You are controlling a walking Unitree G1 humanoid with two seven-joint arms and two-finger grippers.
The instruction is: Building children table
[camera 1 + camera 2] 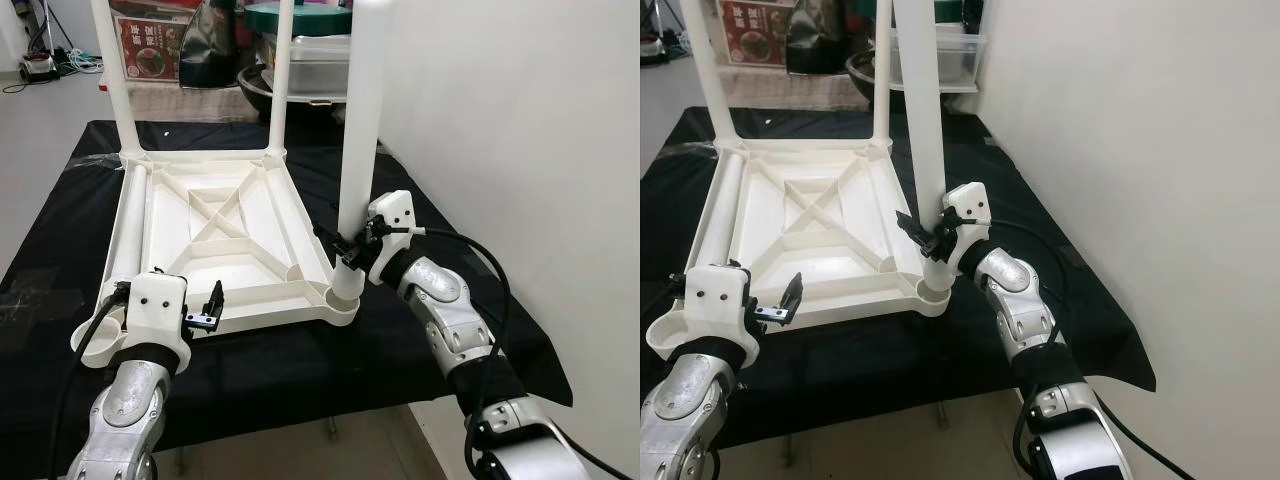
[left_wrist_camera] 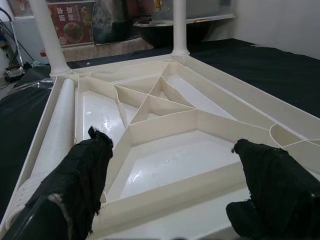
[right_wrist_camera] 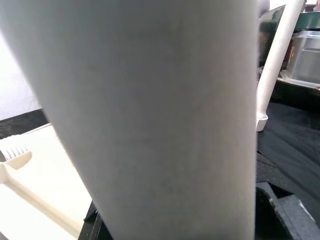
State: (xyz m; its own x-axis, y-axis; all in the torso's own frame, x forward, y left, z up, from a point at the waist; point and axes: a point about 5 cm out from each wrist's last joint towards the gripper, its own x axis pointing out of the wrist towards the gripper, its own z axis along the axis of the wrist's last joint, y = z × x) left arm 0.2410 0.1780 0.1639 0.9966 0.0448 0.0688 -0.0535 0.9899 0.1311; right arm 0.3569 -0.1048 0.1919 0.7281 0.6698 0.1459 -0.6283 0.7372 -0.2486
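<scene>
An upturned white plastic tabletop [image 1: 270, 308] lies on a black cloth. Two white legs [image 1: 112, 70] [image 1: 282, 70] stand upright in its far corners. A third leg [image 1: 362, 120] stands in the near right corner socket, and my right gripper [image 1: 347, 250] is shut on it just above the socket; this leg is close up in the right wrist view [image 3: 150, 115]. A loose fourth leg [image 1: 128, 232] lies along the tabletop's left side. My left gripper [image 1: 205, 312] is open at the near rim, close to the near left corner socket [image 1: 100, 342], with nothing between its fingers [image 2: 85, 170].
A white wall [image 1: 520, 150] stands close on the right. The black cloth [image 1: 300, 370] ends at the table's front edge just before me. Behind the table are a dark bowl, clear plastic boxes and a red printed box [image 1: 150, 45].
</scene>
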